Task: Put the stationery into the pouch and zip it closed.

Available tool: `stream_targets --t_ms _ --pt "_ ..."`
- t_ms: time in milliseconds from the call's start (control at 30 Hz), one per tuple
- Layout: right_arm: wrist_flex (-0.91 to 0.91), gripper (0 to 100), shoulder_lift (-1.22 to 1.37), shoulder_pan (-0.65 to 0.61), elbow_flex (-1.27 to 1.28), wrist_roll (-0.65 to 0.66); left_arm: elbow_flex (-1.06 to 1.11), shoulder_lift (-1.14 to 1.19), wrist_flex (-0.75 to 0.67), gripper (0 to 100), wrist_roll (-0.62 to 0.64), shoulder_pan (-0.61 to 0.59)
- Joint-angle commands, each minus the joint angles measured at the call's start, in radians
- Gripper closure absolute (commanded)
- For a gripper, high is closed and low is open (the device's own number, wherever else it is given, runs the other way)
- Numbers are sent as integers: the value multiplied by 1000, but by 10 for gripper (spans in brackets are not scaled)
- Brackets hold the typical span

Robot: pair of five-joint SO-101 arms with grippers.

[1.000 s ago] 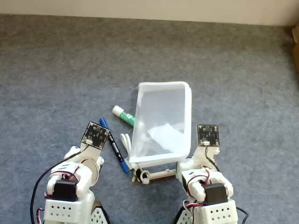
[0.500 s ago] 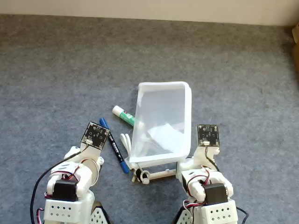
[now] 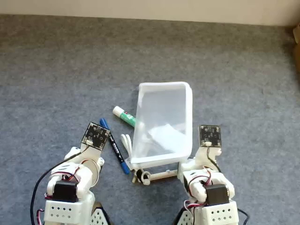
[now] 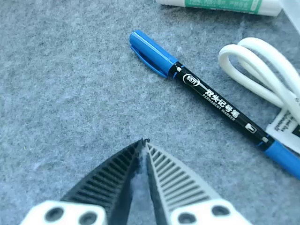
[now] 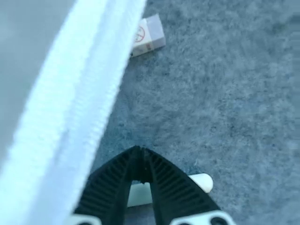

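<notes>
Only my right pincer (image 5: 139, 152) has moved a tiny bit, it and my left pincer (image 4: 143, 143) are both clenched on nothing, and the pen (image 4: 211, 101) lies on the table (image 3: 70, 70) near the pouch (image 3: 164, 105), not packed yet.

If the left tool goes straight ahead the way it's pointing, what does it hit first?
Probably the marker, at its blue cap, ahead of the left tool; depth is unclear, so carpet could come first.

Translucent white pouch (image 3: 164, 124) lying flat, blue-capped marker (image 3: 115, 147), green-and-white glue stick (image 3: 123, 115) just beside it
</notes>
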Motion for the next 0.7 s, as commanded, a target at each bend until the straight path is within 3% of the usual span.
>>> stream_targets --t_ms 0,167,367,667 --pt "-16 992 -15 122 58 0 19 -15 3 993 -5 -5" --pt "-22 993 -15 335 -74 0 19 -15 3 993 -5 -5" --pt "-21 993 -15 348 -203 12 19 -15 3 993 -5 -5" --pt "-22 993 -15 344 -334 347 19 -15 3 993 -5 -5"
